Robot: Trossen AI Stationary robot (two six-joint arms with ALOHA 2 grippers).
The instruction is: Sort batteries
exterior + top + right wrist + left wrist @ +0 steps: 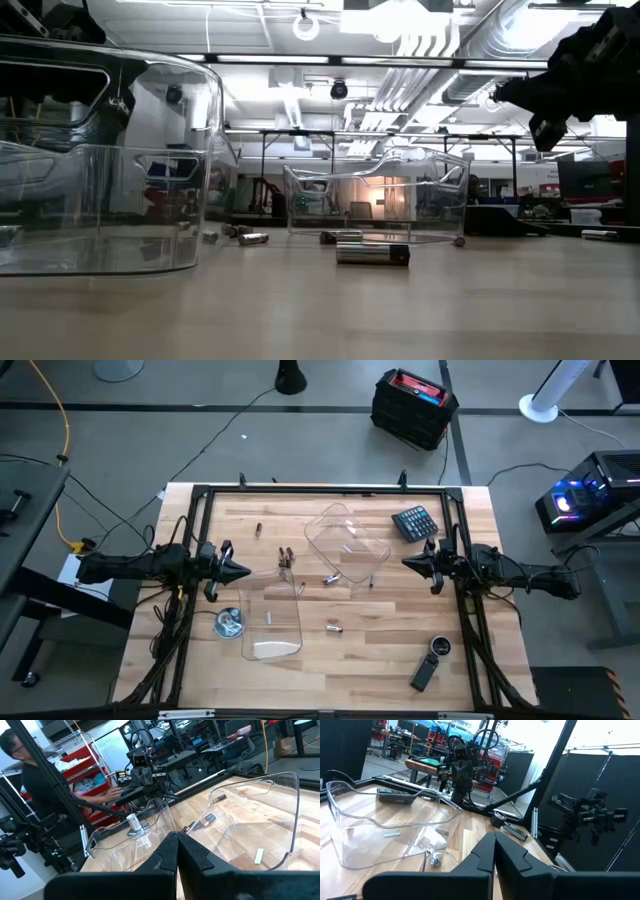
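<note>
Several small batteries lie on their sides on the wooden table: one (258, 527) toward the far left, a cluster (285, 559), one (328, 579) by the far clear tray (345, 545), one (335, 626) near the middle, also seen up close as a cylinder (372, 254). A flat whitish strip lies inside the near clear tray (272, 622). My left gripper (243, 571) hovers shut at the table's left, pointing right, above that tray's far end. My right gripper (407, 561) hovers shut at the right, pointing left, beside the far tray. Both show shut fingers in the wrist views (495, 851) (177, 851).
A round shiny metal dish (229, 623) sits near the left edge. A calculator (414, 522) lies far right, and a black oblong gadget (424, 672) with a round part (440, 647) near right. A person (30, 775) stands off the table's near left side. Bare wood lies between the trays and the near edge.
</note>
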